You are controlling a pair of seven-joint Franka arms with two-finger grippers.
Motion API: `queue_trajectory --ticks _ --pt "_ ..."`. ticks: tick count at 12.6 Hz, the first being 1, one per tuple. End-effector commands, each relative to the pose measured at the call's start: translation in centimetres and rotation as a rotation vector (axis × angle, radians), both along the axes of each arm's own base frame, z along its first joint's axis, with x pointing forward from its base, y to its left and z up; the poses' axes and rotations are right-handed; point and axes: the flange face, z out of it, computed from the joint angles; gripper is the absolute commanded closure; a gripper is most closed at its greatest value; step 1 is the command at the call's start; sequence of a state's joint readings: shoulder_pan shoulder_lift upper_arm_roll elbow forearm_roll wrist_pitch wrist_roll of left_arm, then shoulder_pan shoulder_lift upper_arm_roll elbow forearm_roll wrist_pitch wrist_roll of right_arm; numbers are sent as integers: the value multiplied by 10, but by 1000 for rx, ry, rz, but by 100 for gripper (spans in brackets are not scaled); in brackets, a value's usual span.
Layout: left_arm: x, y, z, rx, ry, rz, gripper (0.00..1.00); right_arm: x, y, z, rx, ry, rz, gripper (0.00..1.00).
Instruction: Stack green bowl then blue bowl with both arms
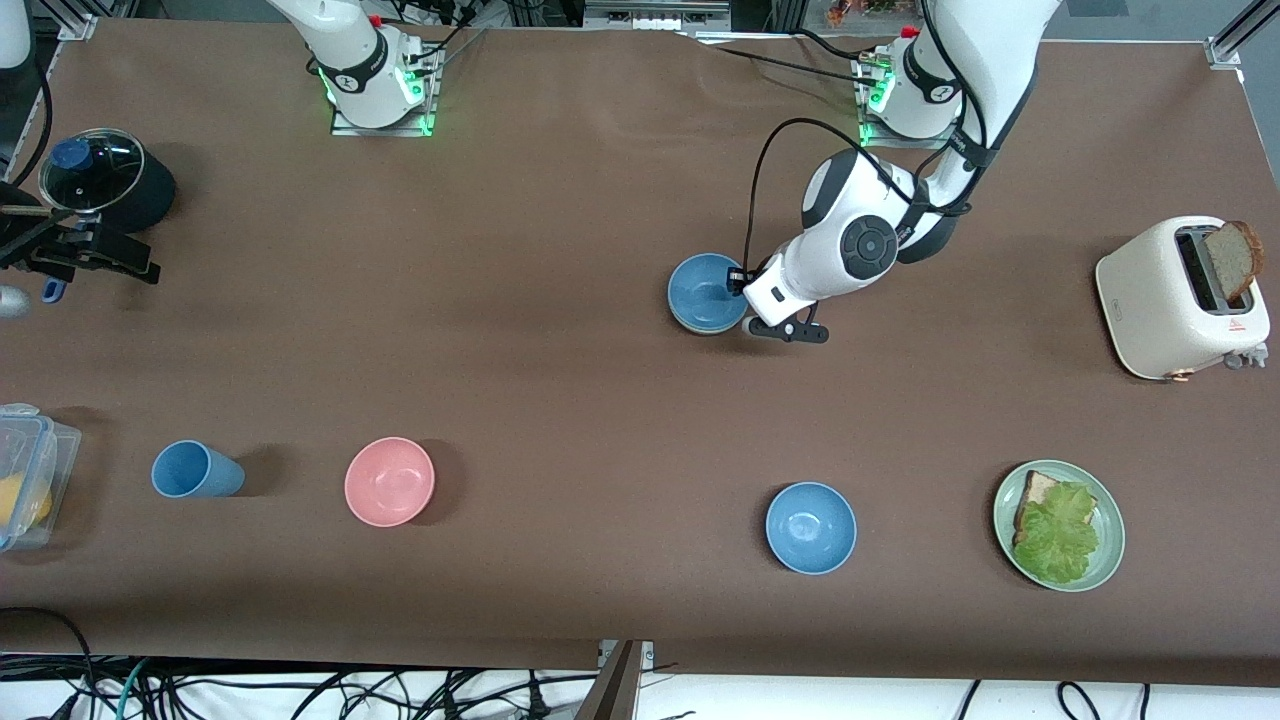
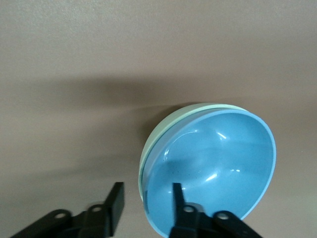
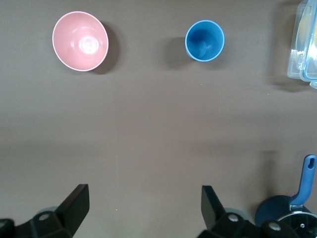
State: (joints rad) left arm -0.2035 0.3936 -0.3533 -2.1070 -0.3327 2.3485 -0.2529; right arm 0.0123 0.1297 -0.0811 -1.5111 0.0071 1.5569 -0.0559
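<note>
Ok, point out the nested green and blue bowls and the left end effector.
pale mint-green matte bowl (image 2: 159,133), left wrist view, exposed outer rim.
medium-blue matte bowl (image 2: 218,163), left wrist view, inner wall.
left end effector (image 2: 147,199), left wrist view, between fingertips.

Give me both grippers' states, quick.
Left gripper: open, fingers straddling the rim of the blue bowl that sits nested in the green bowl, not clamped.
Right gripper: open, holding nothing, waiting near the pot.

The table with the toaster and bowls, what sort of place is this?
Likely a robot lab staging a kitchen: two arms bolted to the table, loose cables along its edge, and a toaster beside plain bowls.
</note>
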Motion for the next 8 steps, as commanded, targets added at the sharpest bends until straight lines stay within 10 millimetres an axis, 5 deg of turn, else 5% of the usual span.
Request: queue_trajectory --ticks 1,8 --pt "6 6 23 -9 -34 25 0 -1 -1 2 -7 12 -7 0" --pt "40 110 145 -6 -215 192 0 0 4 1 -8 13 1 0"
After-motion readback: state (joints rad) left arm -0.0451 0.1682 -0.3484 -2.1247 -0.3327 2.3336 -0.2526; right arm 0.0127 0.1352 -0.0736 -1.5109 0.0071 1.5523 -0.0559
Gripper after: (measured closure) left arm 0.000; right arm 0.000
